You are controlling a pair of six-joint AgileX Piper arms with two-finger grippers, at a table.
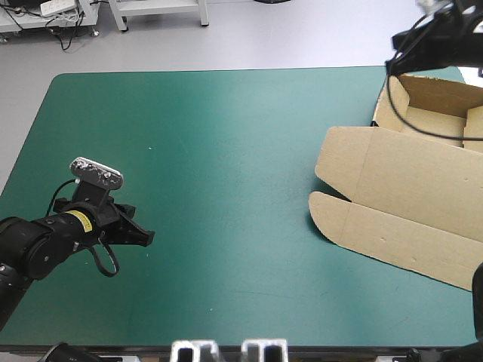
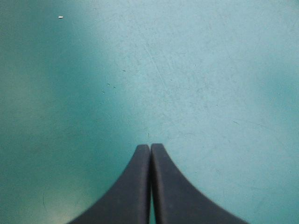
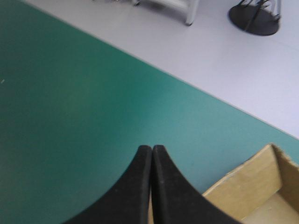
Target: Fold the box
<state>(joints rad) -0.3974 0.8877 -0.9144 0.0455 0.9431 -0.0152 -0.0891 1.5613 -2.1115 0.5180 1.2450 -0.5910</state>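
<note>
I see the box [image 1: 400,204] at the right of the frame, an open tray with flat lid. Left gripper [image 1: 145,237], lower left, and right gripper [image 3: 152,148], upper right: fingers pressed together.

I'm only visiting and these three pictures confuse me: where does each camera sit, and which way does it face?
High view: above and behind the robot, looking forward and down at the teal-green table and box; shows left gripper, right arm.
Left wrist view: on the left wrist, facing bare table; shut left gripper shows.
Right wrist view: on the right wrist, facing the table's far edge; right gripper shut.
High and right wrist views share the box.
</note>
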